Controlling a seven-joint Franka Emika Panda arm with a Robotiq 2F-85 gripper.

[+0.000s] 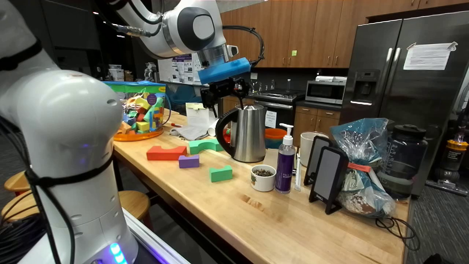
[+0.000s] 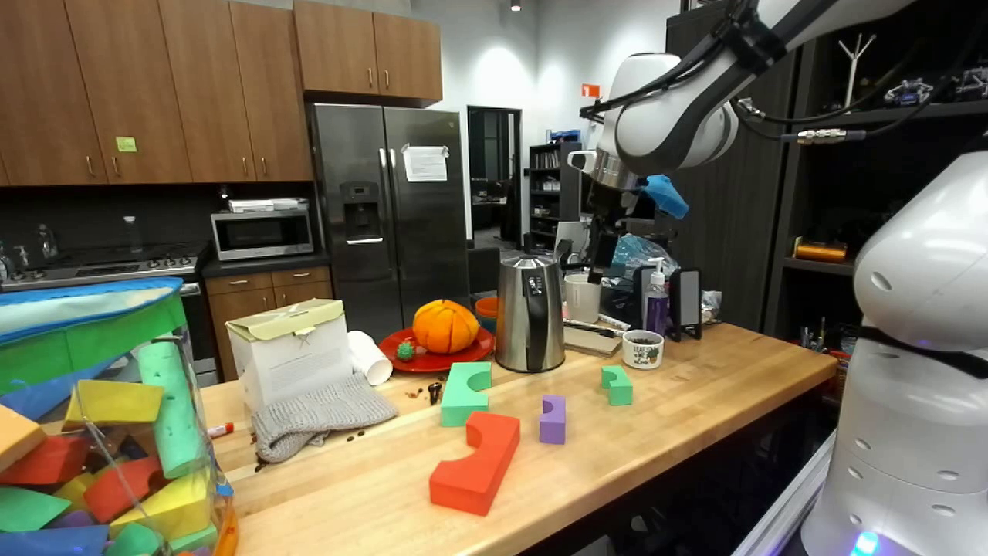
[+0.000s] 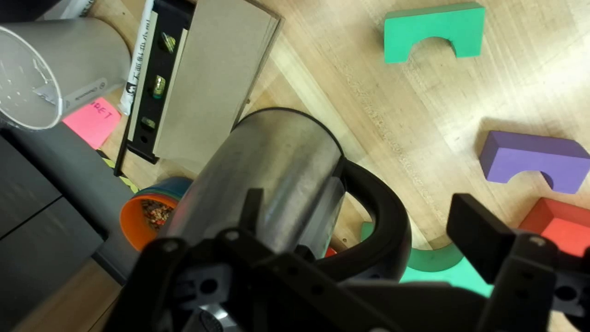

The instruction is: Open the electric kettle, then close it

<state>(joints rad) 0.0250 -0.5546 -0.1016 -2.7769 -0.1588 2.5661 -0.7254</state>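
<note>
Standing on the table (image 1: 234, 211), the kettle (image 1: 251, 135) has the gripper (image 1: 228, 112) near its top, jaws spread wide, holding nothing. A green block (image 1: 204, 142) and orange bowl (image 1: 275, 134) lie near. Only an exterior view shows a pumpkin (image 2: 445, 326); only the wrist view, a pink note (image 3: 94, 123).

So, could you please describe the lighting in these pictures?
Wrist view: glare on the tabletop at upper right, a shadow beside the purple block; both exterior views: bright streaks on the kettle; in an exterior view: a bright patch on the wall.

The bent arm (image 1: 196, 27) points its hand (image 3: 357, 198) downward, fingers (image 3: 477, 233) spread wide apart.
</note>
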